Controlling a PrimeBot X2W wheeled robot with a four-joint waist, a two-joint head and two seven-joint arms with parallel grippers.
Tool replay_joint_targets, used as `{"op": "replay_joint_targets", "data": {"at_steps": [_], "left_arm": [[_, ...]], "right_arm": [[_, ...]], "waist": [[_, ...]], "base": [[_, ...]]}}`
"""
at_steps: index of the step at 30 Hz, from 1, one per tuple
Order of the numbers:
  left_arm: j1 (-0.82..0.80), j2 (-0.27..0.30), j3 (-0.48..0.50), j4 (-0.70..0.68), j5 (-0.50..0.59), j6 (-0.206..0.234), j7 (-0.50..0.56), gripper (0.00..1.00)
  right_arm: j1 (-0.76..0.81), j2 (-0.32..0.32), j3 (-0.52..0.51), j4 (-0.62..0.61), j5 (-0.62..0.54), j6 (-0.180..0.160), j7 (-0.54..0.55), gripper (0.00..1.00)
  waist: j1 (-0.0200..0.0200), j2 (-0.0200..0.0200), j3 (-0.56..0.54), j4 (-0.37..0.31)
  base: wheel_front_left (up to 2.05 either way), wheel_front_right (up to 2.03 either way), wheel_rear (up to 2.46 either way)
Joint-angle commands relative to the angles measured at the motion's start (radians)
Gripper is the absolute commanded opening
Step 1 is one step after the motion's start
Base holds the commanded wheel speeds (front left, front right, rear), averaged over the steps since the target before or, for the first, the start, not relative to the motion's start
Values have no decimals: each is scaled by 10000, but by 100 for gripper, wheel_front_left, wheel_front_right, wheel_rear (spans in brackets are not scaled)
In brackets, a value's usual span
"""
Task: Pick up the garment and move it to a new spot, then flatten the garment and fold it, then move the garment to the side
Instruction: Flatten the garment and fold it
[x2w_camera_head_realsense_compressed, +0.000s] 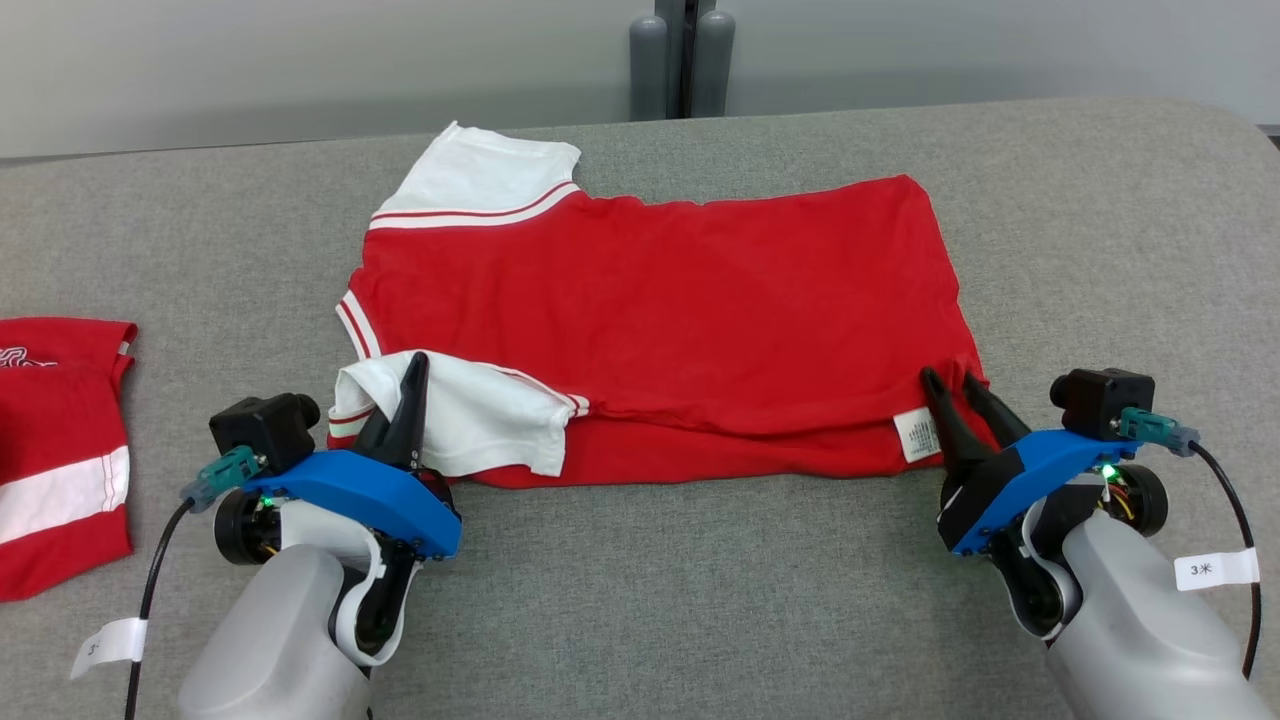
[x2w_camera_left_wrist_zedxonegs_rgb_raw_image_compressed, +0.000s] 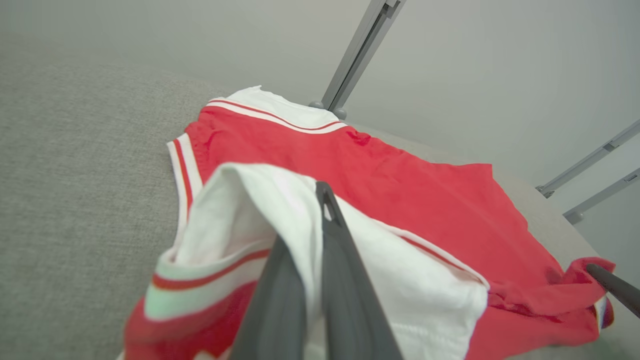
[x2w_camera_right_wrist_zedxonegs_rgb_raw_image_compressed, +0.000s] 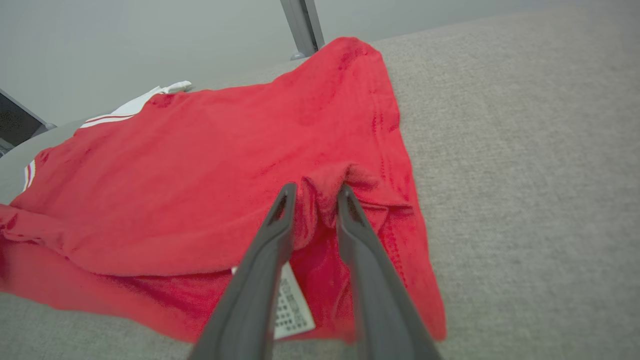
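Observation:
The garment (x2w_camera_head_realsense_compressed: 660, 300) is a red shirt with white, red-striped sleeves, lying spread on the grey table (x2w_camera_head_realsense_compressed: 700, 600) with its near edge folded up. My left gripper (x2w_camera_head_realsense_compressed: 415, 365) is shut on the near white sleeve (x2w_camera_left_wrist_zedxonegs_rgb_raw_image_compressed: 400, 290) at the garment's left corner, and the cloth drapes over its fingers (x2w_camera_left_wrist_zedxonegs_rgb_raw_image_compressed: 345, 280). My right gripper (x2w_camera_head_realsense_compressed: 950, 376) stands at the near right corner beside the white label (x2w_camera_head_realsense_compressed: 916, 436). Its jaws are parted, with a pinched-up ridge of red cloth (x2w_camera_right_wrist_zedxonegs_rgb_raw_image_compressed: 325, 185) between the tips.
Another red and white garment (x2w_camera_head_realsense_compressed: 60, 450) lies at the table's left edge. Grey posts (x2w_camera_head_realsense_compressed: 682, 60) rise behind the far edge. Bare grey table surface stretches along the front and to the right of the shirt.

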Motion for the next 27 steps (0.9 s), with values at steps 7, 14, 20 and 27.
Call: {"op": "replay_joint_targets", "data": {"at_steps": [7,14,20,27], "left_arm": [[-55,187,-236,789,-242,-53,-748,100],[631,472,195,633,100,-54,-862,100],[1619,537,630,292,1080,105,-860,100],[1607,406,744,798,1660,84,-863,100]], "right_arm": [[159,-506,663,434,62,1,-887,100],[616,-864,894,440,62,1,-1083,100],[800,-924,970,594,156,1,-1129,100],[407,-771,1219,990,-11,1,-1145,100]], "waist": [[-2,-2,-277,37],[-2,-2,-563,71],[-2,-2,-611,101],[-2,-2,-411,115]], "base": [[0,0,0],[0,0,0],[0,0,0],[0,0,0]]}}
